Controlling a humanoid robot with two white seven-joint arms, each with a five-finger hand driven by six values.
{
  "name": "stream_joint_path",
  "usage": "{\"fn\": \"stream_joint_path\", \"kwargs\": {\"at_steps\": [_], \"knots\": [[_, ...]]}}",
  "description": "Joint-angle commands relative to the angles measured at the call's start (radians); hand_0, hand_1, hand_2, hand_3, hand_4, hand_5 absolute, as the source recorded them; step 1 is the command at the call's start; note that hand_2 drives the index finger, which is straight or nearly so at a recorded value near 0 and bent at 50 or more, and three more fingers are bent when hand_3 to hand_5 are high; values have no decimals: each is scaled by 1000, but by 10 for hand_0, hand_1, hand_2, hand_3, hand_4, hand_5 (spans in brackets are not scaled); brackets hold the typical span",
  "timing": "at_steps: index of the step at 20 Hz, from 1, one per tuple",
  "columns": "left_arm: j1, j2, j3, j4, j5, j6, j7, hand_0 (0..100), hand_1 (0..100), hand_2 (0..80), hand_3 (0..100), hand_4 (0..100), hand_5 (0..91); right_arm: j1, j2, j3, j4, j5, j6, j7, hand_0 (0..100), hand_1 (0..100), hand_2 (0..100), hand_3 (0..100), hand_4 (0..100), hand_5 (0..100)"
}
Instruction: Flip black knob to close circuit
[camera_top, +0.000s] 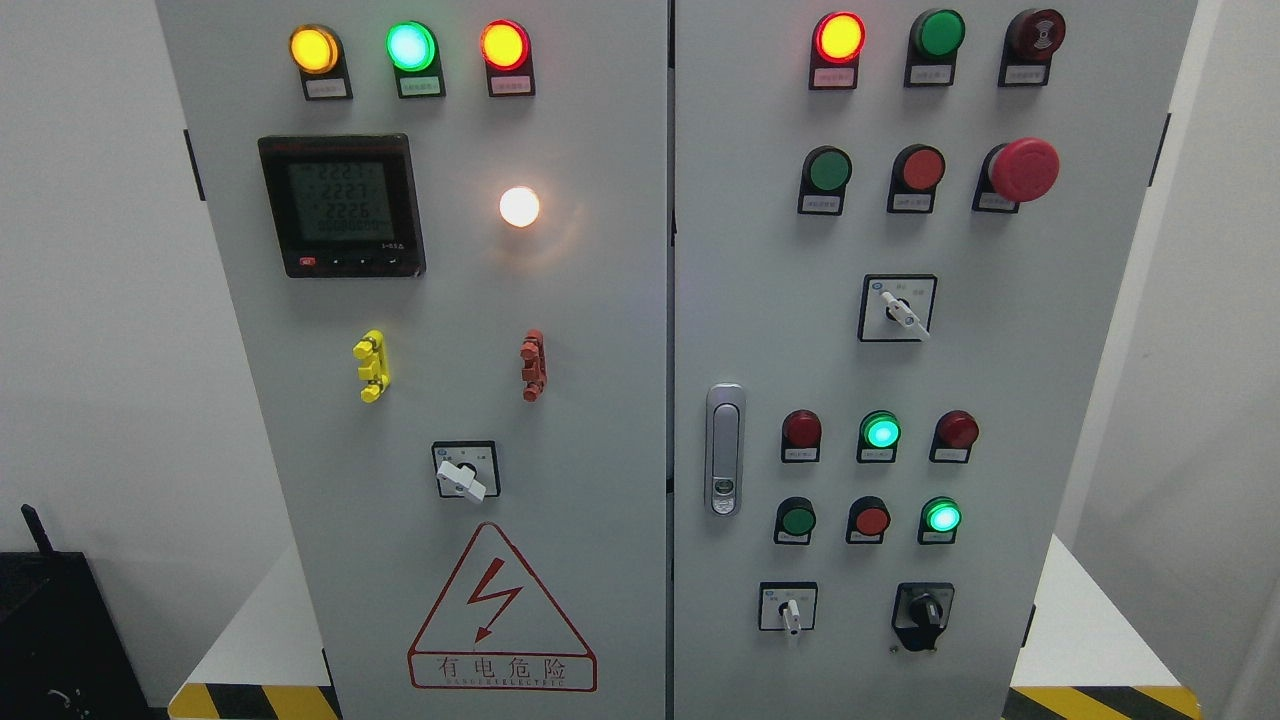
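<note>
The black knob (924, 612) sits at the lower right of the right cabinet door (1000, 400), its handle pointing roughly straight up and down. A white rotary switch (790, 610) is to its left. Neither of my hands shows in the head view.
The grey cabinet fills the view. The right door carries a red mushroom stop button (1022, 169), a white selector switch (900, 310), several lamps and buttons, and a door handle (724, 450). The left door has a meter (342, 205), a white switch (462, 478) and a warning triangle (500, 610).
</note>
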Motion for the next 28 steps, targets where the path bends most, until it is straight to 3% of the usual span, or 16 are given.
{"fn": "stream_joint_path", "kwargs": {"at_steps": [1, 18, 22, 28], "knots": [[34, 1, 11, -34, 8, 0, 0, 0, 0, 0, 49, 27, 0, -66, -1, 77, 32, 77, 39, -4, 0, 0, 897, 1000, 767, 822], [34, 1, 11, -34, 8, 0, 0, 0, 0, 0, 49, 28, 0, -230, -11, 69, 270, 63, 88, -34, 0, 0, 901, 1000, 771, 822], [34, 1, 11, -34, 8, 0, 0, 0, 0, 0, 52, 27, 0, -249, -50, 46, 295, 55, 93, -34, 0, 0, 900, 1000, 771, 822], [34, -1, 11, -34, 8, 0, 0, 0, 0, 0, 50, 28, 0, -269, -68, 22, 304, 17, 94, -34, 0, 0, 899, 1000, 771, 822]]}}
